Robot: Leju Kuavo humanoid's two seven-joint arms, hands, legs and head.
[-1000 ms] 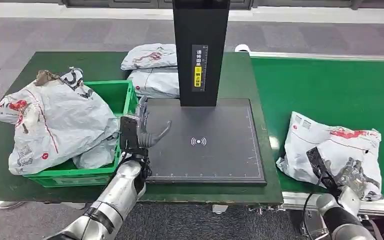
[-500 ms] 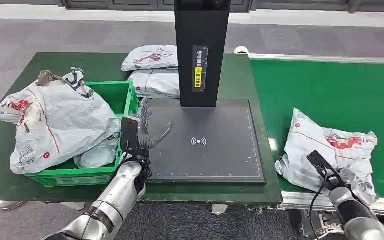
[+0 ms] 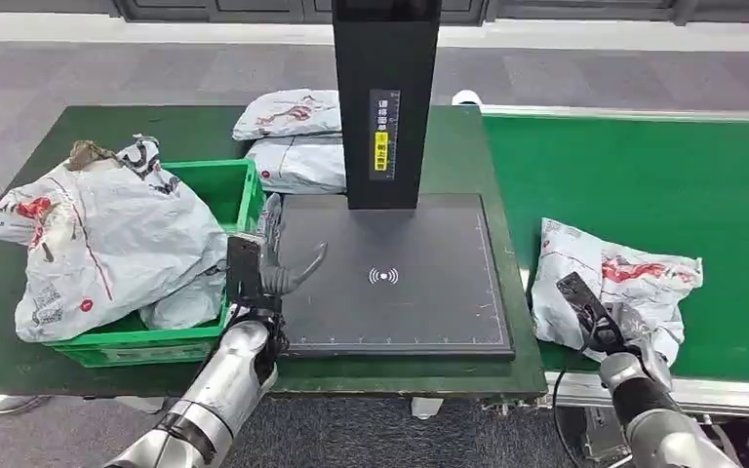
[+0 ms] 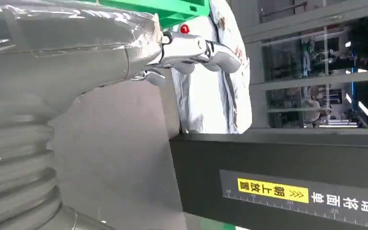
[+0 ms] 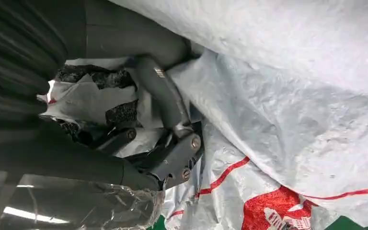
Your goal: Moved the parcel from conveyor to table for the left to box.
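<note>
Head view, left to right: the left hand (image 3: pixel 271 261) waits with fingers spread and nothing held at the scanner pad's (image 3: pixel 400 292) left edge, while the right hand (image 3: pixel 612 327) grips the parcel (image 3: pixel 616 283) at the conveyor's (image 3: pixel 663 175) near edge, so it should lift clear before swinging toward the worktop (image 3: pixel 205 127).

The silver left arm rises from the near left, its forearm angled up and away. The left hand (image 3: pixel 275 261) stands upright with palm facing right, its fingers (image 3: pixel 271 216) spread and pointing to the far side, thumb stretched out right, holding nothing. The right arm enters at the near right corner; the right hand (image 3: pixel 622 330) has its dark fingers (image 5: pixel 165 93) curled into crumpled grey plastic wrapping.
</note>
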